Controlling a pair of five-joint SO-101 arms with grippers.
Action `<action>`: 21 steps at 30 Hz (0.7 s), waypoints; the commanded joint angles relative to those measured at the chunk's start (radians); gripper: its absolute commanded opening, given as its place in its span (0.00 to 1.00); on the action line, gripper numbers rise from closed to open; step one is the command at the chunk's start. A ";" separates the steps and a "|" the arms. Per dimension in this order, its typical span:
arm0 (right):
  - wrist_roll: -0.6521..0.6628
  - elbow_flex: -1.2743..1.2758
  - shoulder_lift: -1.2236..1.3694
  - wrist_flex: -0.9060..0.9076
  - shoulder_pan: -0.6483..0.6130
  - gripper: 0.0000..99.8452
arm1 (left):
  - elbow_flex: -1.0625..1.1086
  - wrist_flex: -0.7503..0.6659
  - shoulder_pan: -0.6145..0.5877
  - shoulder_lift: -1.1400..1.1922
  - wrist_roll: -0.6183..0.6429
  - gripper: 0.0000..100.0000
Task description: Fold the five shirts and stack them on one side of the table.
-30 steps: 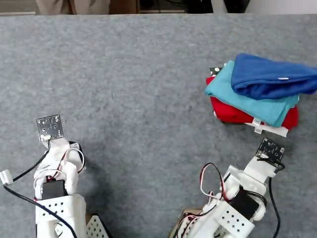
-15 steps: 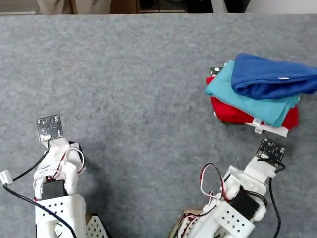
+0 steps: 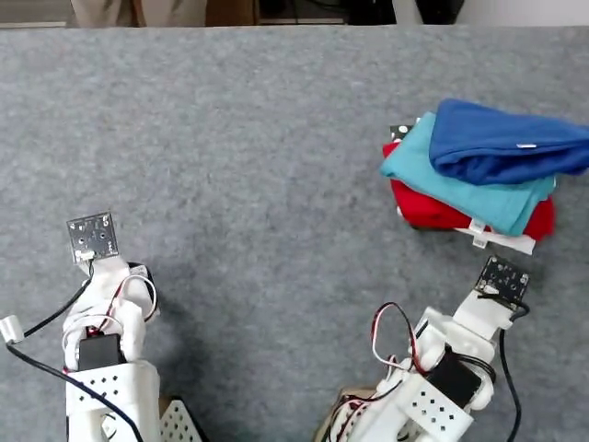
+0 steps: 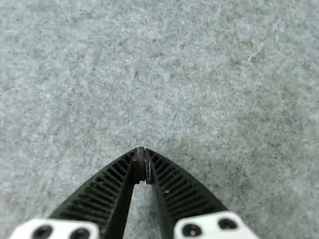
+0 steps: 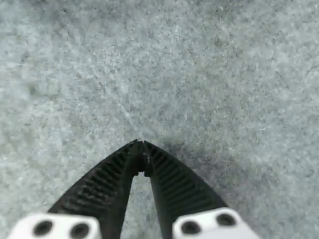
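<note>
The pile of folded shirts lies on the right part of the grey felt tabletop [image 3: 258,138], toward its far side. On top is a dark blue folded shirt [image 3: 506,143], a little rumpled and reaching toward the right edge of the high view. Under it lies a teal folded shirt [image 3: 460,184], which sticks out to the left and to the near side. Under the teal one is a red folded shirt [image 3: 423,210], visible at the left and at the near right corner. At the bottom, a white cloth edge [image 3: 504,241] shows on the near side of the pile. At the far left corner a small dark piece of fabric [image 3: 400,132] shows, but I cannot tell what it is.

The right arm [image 3: 451,359] stands at the near edge, with its wrist close to the white edge but apart from it. The right gripper [image 5: 141,149] is pressed together and holds nothing, above bare felt.

The left arm [image 3: 106,331] stands at the near left, well apart from the pile. The left gripper [image 4: 141,155] is also pressed together and holds nothing, its tips meeting over the felt.
</note>
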 commanded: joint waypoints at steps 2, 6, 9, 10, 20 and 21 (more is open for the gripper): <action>0.009 0.002 -0.107 -0.011 0.016 0.00 | 0.014 -0.006 0.009 -0.008 0.000 0.02; 0.009 0.002 -0.107 -0.011 0.016 0.00 | 0.014 -0.006 0.009 -0.008 0.000 0.02; 0.009 0.002 -0.107 -0.011 0.016 0.00 | 0.014 -0.006 0.009 -0.008 0.000 0.02; 0.009 0.002 -0.107 -0.011 0.016 0.00 | 0.014 -0.006 0.009 -0.008 0.000 0.02; 0.009 0.002 -0.107 -0.011 0.016 0.00 | 0.014 -0.006 0.009 -0.008 0.000 0.02; 0.009 0.002 -0.107 -0.011 0.016 0.00 | 0.014 -0.006 0.009 -0.008 0.000 0.02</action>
